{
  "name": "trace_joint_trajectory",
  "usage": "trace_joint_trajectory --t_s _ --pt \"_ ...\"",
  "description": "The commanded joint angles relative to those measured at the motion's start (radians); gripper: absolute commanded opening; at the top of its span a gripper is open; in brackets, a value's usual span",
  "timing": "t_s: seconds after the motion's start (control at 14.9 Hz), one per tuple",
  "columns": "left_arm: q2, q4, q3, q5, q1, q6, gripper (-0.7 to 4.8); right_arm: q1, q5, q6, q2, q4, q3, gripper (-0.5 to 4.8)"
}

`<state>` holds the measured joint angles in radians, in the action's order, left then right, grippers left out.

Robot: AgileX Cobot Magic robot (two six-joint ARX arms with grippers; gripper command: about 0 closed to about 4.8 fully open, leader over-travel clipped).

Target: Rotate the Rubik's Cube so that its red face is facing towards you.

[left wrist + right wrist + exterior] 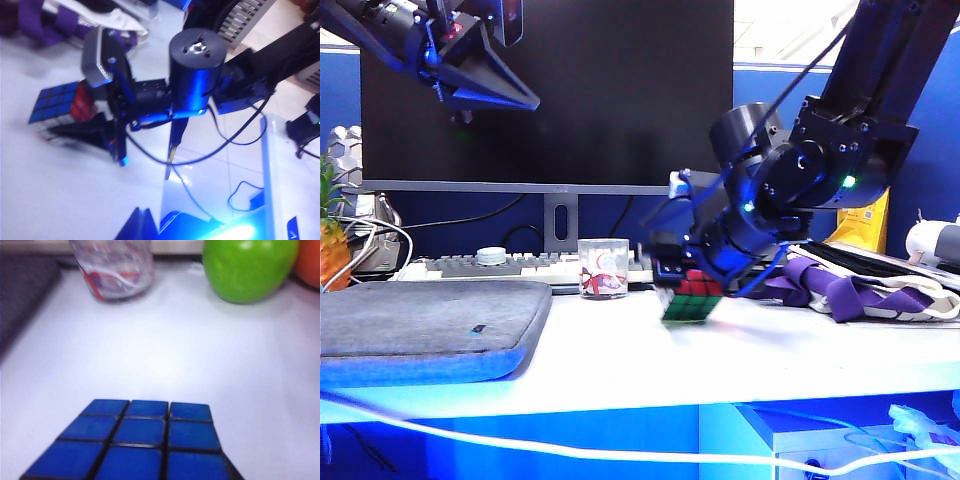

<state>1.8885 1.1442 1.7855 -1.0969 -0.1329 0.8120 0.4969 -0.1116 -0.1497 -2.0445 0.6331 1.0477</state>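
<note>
Cube tilted in my right jaws

Rubik's Cube (691,299) hangs tipped just above the desk (620,365), clamped in my right jaws (680,285), blue face toward my wrist, the red face (82,104) partly showing. Behind it stand a clear cup (603,267) and the keyboard (510,266). My left jaws (525,102) hover shut, high over the grey pad (425,315).

You see dark monitor (570,90) behind white table (650,365); keyboard (510,268) below it; clear cup (603,267) beside grey pad (425,325); purple straps (840,285) right; green ball (247,267) near cup.
</note>
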Motion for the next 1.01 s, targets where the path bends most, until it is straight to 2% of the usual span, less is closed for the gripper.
trace_joint_trajectory --t_s 0.07,0.13,0.2,0.27,0.34,0.4,0.74,0.8,1.01 --pt "-0.005 -0.010 0.002 -0.046 -0.001 0.008 -0.05 0.004 0.009 -0.042 -0.008 0.029 0.003 0.24" --pt "-0.005 -0.015 0.002 -0.051 -0.002 0.008 -0.05 0.004 0.009 -0.051 -0.016 0.027 0.003 0.32" --pt "-0.004 -0.016 0.002 -0.051 -0.001 0.008 -0.05 0.003 0.009 -0.082 -0.021 0.016 0.003 0.67" --pt "-0.004 -0.015 0.002 -0.051 -0.001 0.007 -0.05 0.003 0.009 -0.087 -0.022 0.006 0.003 1.66" --pt "-0.004 -0.015 0.002 -0.051 -0.002 0.007 -0.05 0.003 0.008 -0.086 -0.022 0.001 0.003 3.76" --pt "-0.002 -0.015 0.002 -0.052 -0.002 0.007 -0.05 0.003 0.005 -0.086 -0.022 -0.006 0.003 4.79" --pt "-0.002 0.003 0.002 -0.051 -0.001 0.008 -0.05 -0.013 0.087 -0.082 0.003 0.001 0.004 4.79" --pt "-0.002 0.002 0.002 -0.047 -0.001 0.009 -0.05 -0.019 0.099 -0.082 0.030 -0.032 0.004 4.79" --pt "-0.005 0.005 0.002 0.017 0.001 0.018 -0.05 -0.026 0.108 0.031 0.207 -0.252 0.004 4.79"
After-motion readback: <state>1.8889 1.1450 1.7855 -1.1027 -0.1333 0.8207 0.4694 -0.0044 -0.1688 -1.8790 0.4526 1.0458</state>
